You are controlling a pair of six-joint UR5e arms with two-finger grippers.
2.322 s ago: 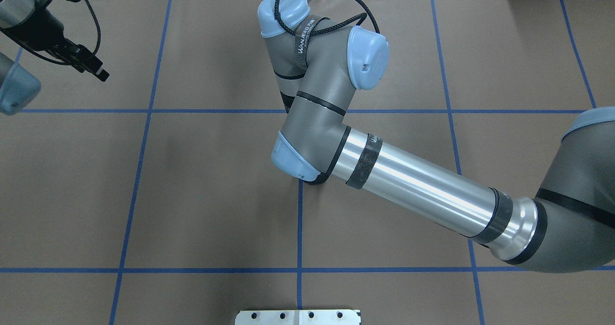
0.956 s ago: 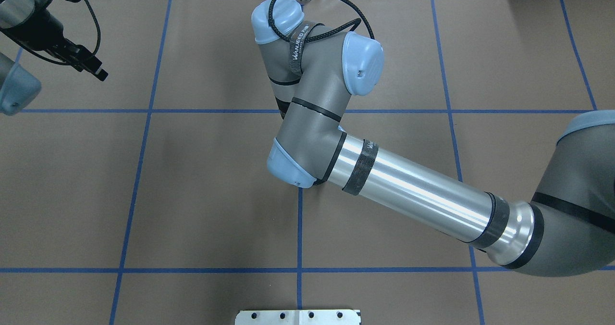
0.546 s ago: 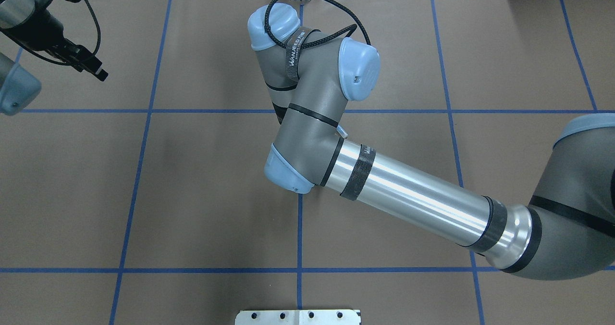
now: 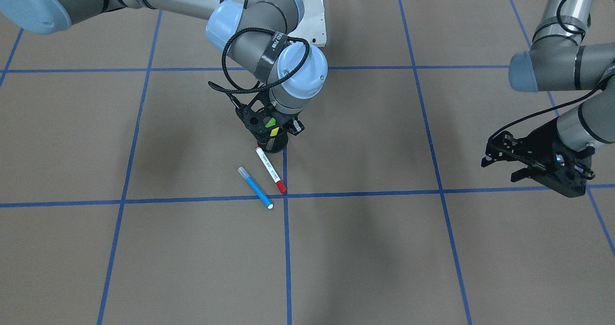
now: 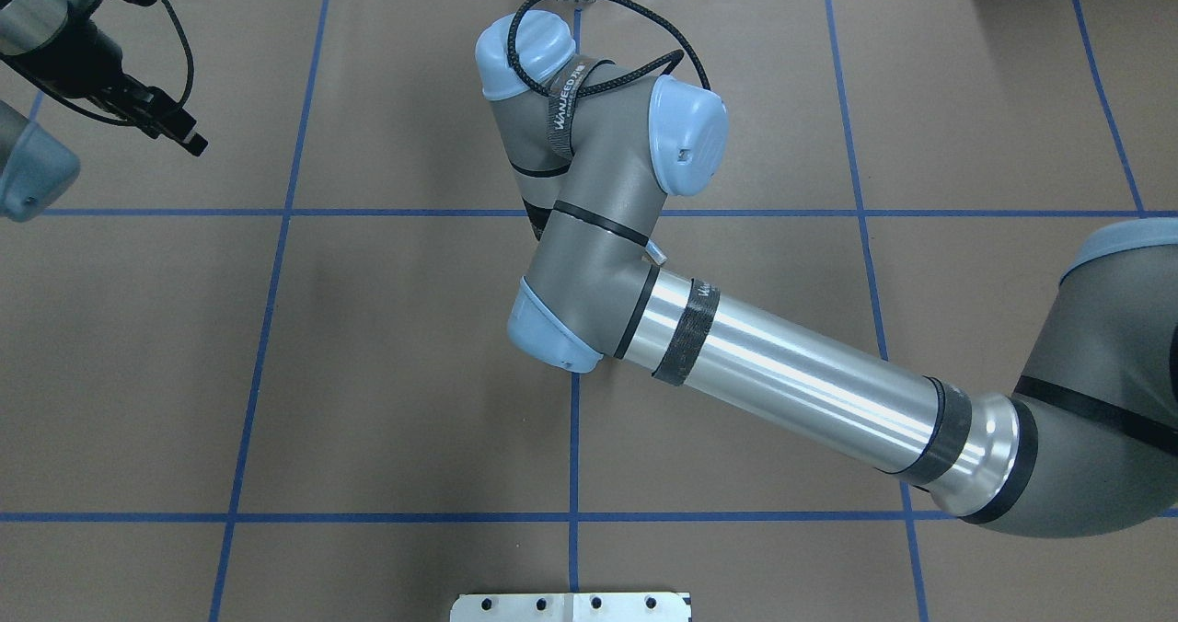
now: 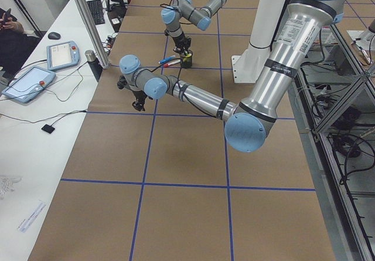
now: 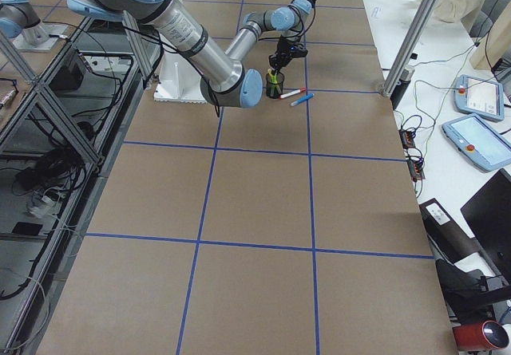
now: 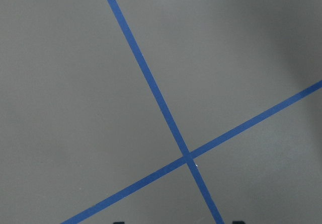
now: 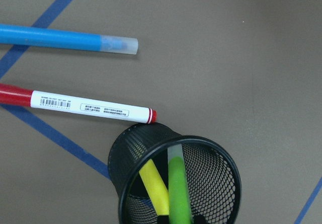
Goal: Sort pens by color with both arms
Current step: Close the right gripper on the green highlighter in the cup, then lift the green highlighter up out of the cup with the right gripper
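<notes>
A black mesh cup [image 9: 126, 153] stands near the table's middle, with the lime green highlighter [image 9: 178, 194] and the yellow highlighter [image 9: 153, 189] leaning inside it. My right gripper [image 4: 273, 133] hangs straight over the cup [image 4: 275, 144], its black frame around the two highlighter tops. Whether it grips one I cannot tell. Beside the cup the white pen with red ends [image 4: 269, 168] lies flat, one end touching the cup's base. The blue pen [image 4: 255, 187] lies parallel just beyond it. My left gripper [image 4: 499, 167] hovers open and holds nothing, far off over bare table.
Blue tape lines [image 8: 151, 88] divide the brown table cover into squares. The white bolted pedestal [image 4: 314, 12] stands at the robot's edge. In the overhead view my right forearm [image 5: 791, 392] covers the cup and the pens. Side tables with pendants [image 7: 479, 143] flank the far edge.
My right wrist has drifted a little to the left in the overhead view and has hardly moved in the last half second. The left arm has stayed still.
</notes>
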